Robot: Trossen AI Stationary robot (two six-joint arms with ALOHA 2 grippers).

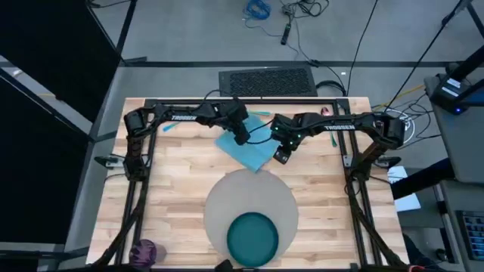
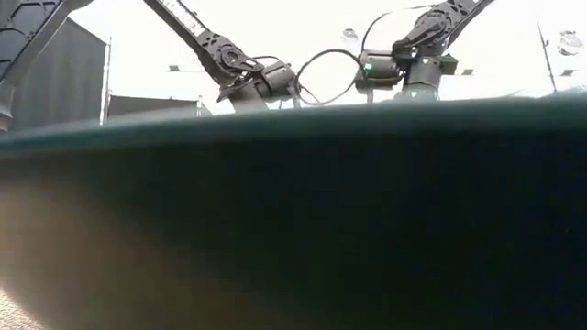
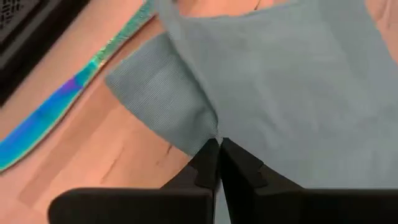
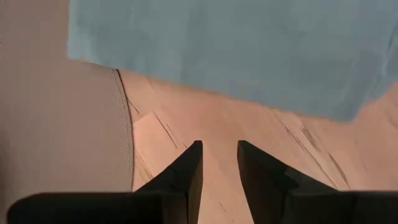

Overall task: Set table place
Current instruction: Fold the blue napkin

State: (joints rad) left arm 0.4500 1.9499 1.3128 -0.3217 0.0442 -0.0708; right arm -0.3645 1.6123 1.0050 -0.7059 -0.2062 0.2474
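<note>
The grey mat (image 1: 253, 198) lies at the near middle of the table (image 1: 174, 189) with the dark teal plate (image 1: 253, 236) on its near part, so the core of the place setting looks laid. The light blue napkin (image 1: 246, 147) sits skewed beyond the mat, its near corner just at or over the mat's far edge, which is probably why both arms are on it.

The left gripper (image 3: 219, 144) has its fingers shut tight on a raised fold of the napkin (image 3: 280, 81). The cloth bunches right at the tips, a pinch that reads as a lift-and-drag hold. The iridescent blue-handled knife (image 3: 59, 106) lies on bare wood beside the cloth, not yet placed. More cutlery (image 1: 170, 125) sits at the far edge. The purple cup (image 1: 145, 251) waits at the near left corner, well apart from the mat.

The right gripper (image 4: 219, 155) hangs just short of the napkin's near edge (image 4: 249, 50), fingers apart w/ a narrow gap, holding nothing (wood and mat rim below it).

Pose: both arms reach inward from the far corners, elbows out, wrists pitched down and meeting over the napkin.
</note>
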